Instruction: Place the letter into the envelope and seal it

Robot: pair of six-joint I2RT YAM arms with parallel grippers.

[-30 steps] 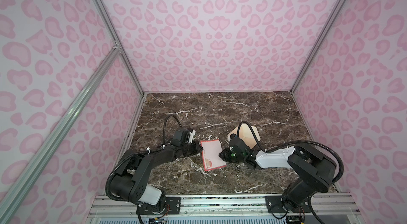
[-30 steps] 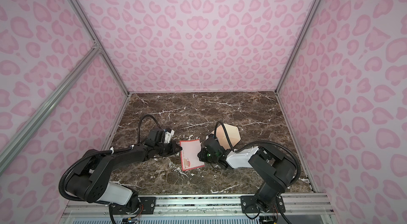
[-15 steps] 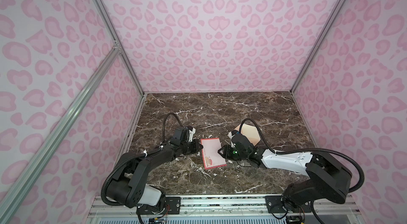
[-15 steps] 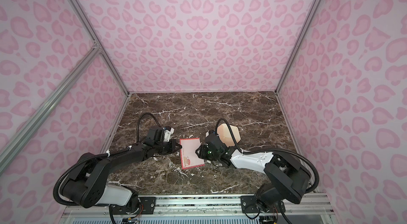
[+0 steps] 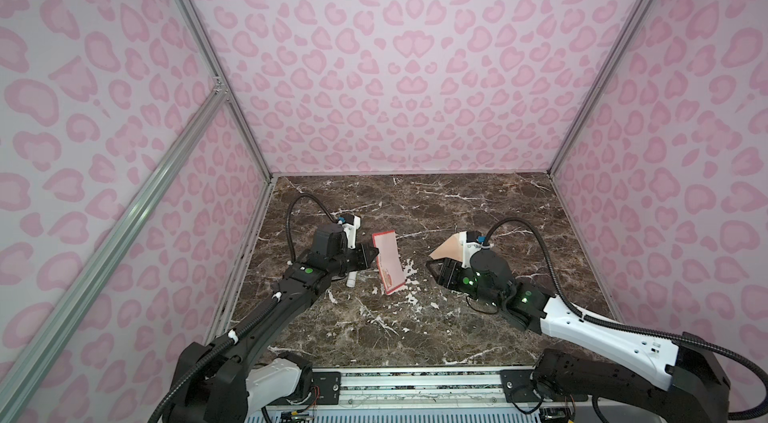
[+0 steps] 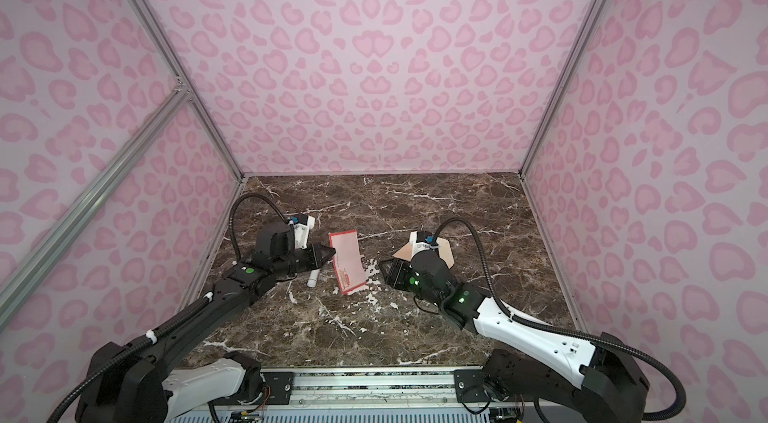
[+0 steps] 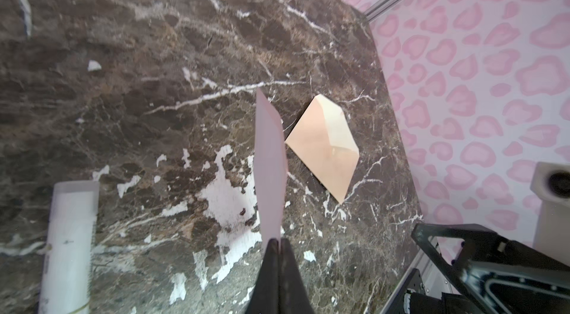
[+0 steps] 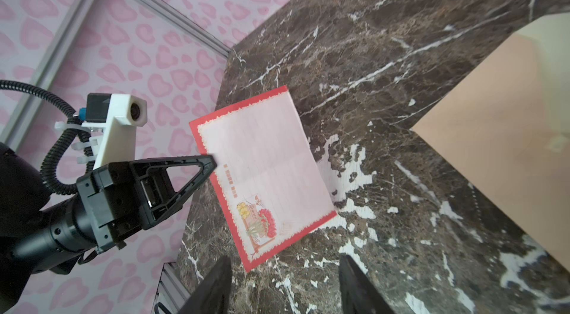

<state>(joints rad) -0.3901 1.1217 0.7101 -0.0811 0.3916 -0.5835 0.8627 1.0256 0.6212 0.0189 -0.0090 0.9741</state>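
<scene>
The letter (image 5: 388, 261) (image 6: 348, 261) is a pale pink card with a red border and a small flower picture (image 8: 265, 173). It stands steeply tilted over the marble floor. My left gripper (image 5: 376, 252) (image 7: 279, 241) is shut on its left edge, where the card (image 7: 270, 167) shows edge-on. The peach-tan envelope (image 7: 324, 146) (image 8: 509, 143) lies flat to the right, flap open. In both top views my right wrist partly hides the envelope (image 5: 451, 250) (image 6: 446, 254). My right gripper (image 5: 432, 271) (image 8: 284, 258) is open and empty, a little right of the letter's lower corner.
A white tube (image 5: 351, 279) (image 7: 69, 244) lies on the floor under my left wrist. The marble surface (image 5: 415, 317) has white chipped patches. Pink patterned walls (image 5: 415, 68) enclose three sides, and a metal rail (image 5: 415, 383) runs along the front.
My right gripper has opened and risen higher above the table. The left gripper keeps hold, and the letter now stands more upright.
</scene>
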